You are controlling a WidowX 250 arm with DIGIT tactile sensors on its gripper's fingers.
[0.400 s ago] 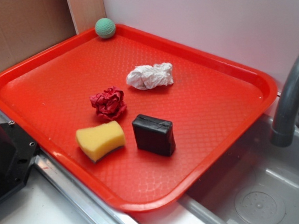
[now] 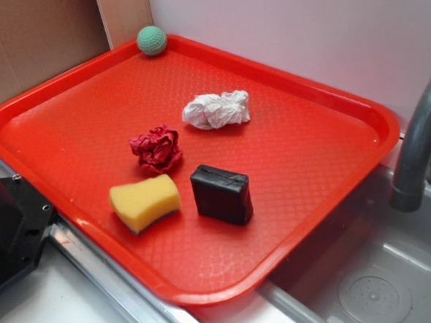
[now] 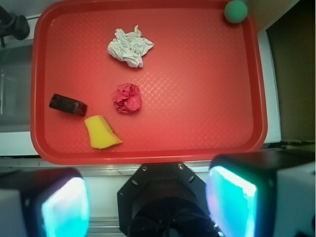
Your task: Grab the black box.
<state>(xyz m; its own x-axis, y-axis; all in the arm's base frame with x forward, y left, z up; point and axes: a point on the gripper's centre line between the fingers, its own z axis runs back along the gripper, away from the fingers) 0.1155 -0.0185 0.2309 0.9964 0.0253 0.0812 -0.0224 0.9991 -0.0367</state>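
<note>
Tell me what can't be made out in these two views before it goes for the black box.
- Gripper: absent from the exterior view; in the wrist view its fingers are blurred and cut by the bottom edge.
- Black box: its underside and far face are hidden; in the wrist view it is small and its seam unreadable.
- Faucet: cut off by the exterior view's right edge.

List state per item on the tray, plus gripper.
black box: upright on tray, ungrasped
yellow sponge: flat, beside the box, apart
red paper: crumpled
white paper: crumpled
green ball: against far corner rim
gripper: open, high above tray's near edge
</note>
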